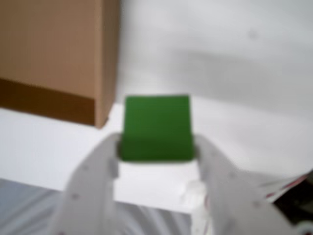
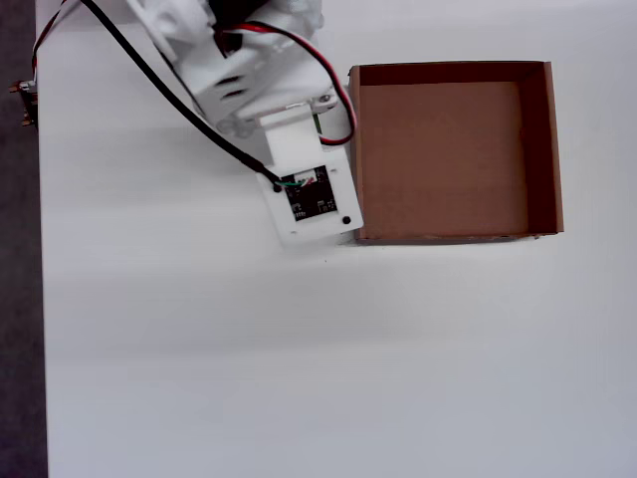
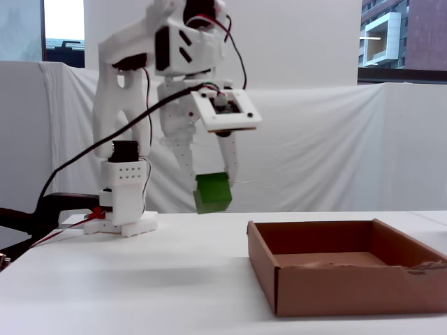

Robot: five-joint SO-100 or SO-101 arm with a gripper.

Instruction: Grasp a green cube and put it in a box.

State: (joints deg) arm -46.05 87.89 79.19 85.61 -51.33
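Note:
The green cube (image 1: 156, 128) is clamped between my two white fingers, and my gripper (image 1: 157, 147) is shut on it. In the fixed view the green cube (image 3: 212, 192) hangs in the air above the white table, held by my gripper (image 3: 212, 188), a little left of the box (image 3: 328, 283). The box is a shallow brown cardboard tray; its near corner (image 1: 100, 63) shows at the upper left of the wrist view. From overhead the arm and camera board cover the cube, just left of the box (image 2: 356, 159).
The white arm's base (image 3: 124, 202) stands on the table at the left in the fixed view, with a black cable (image 3: 77, 164) trailing off it. The table's left edge (image 2: 40, 299) borders a dark floor in the overhead view.

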